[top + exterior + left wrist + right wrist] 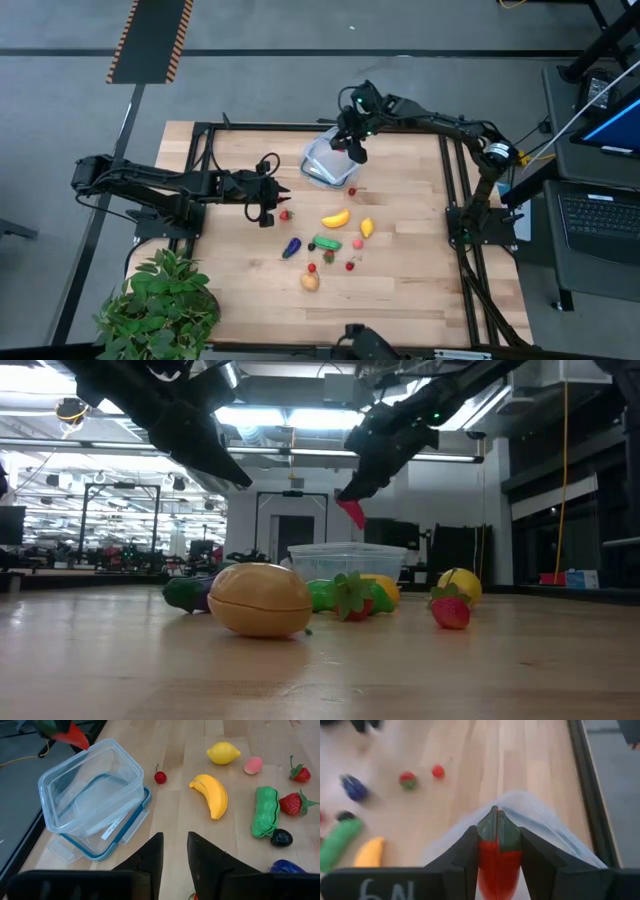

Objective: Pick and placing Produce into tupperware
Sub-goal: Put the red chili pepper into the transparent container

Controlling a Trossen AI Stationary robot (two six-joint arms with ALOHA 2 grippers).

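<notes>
The clear tupperware [322, 168] stands on its blue-rimmed lid near the table's far edge. My right gripper [353, 143] hovers above it, shut on a red pepper [352, 513]. Banana [335, 218], lemon [367, 227], green cucumber [326, 241], purple eggplant [291, 247], a tan piece [310, 282] and small red berries lie at mid-table. My left gripper [269, 213] is open with a narrow gap, to the left of the produce beside a red berry [285, 214]. It holds nothing. My right gripper pinches the red pepper by its red body [497, 865], one finger on each side. The fingers [462, 855] lie along the pepper, and its green stem end [498, 826] sticks out past the tips. The pepper hangs lifted clear above the tupperware [545, 825], pointing down.
A large green potted plant [160, 300] stands at the table's near left corner. A black frame [455, 180] borders the table. In the left wrist view, a cherry [160, 777] lies just beside the tupperware [95, 795]. Bare wood lies toward the near right.
</notes>
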